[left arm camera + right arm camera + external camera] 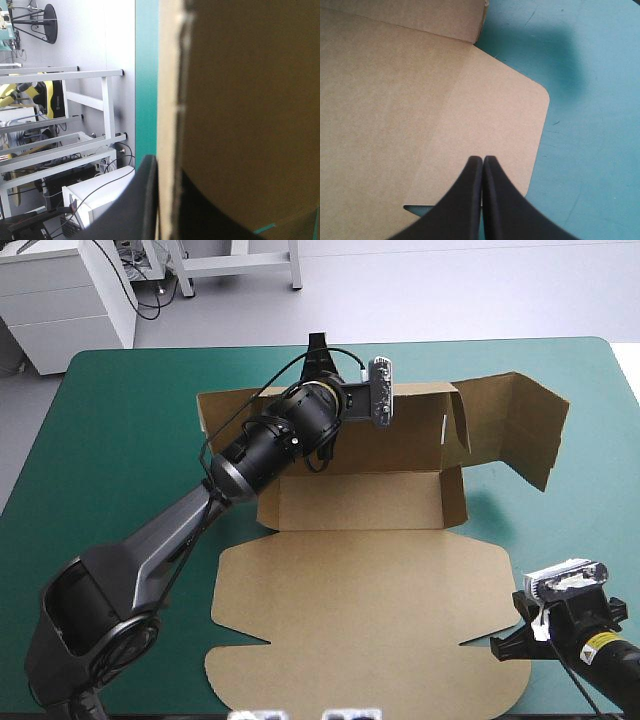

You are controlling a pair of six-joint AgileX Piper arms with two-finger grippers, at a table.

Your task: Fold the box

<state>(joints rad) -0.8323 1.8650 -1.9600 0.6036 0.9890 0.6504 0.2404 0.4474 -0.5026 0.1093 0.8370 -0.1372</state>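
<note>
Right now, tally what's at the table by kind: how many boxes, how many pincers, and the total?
brown box: 1
black pincers: 2 (left pincer shut on the box's raised far wall; right pincer shut, over the flat sheet's near right corner)
Total: 3

No words or numbers can be read; a small yellow sticker (600, 643) sits on the arm just behind the right gripper (497, 644); it has dark marks, but they are too tiny to make out.
</note>
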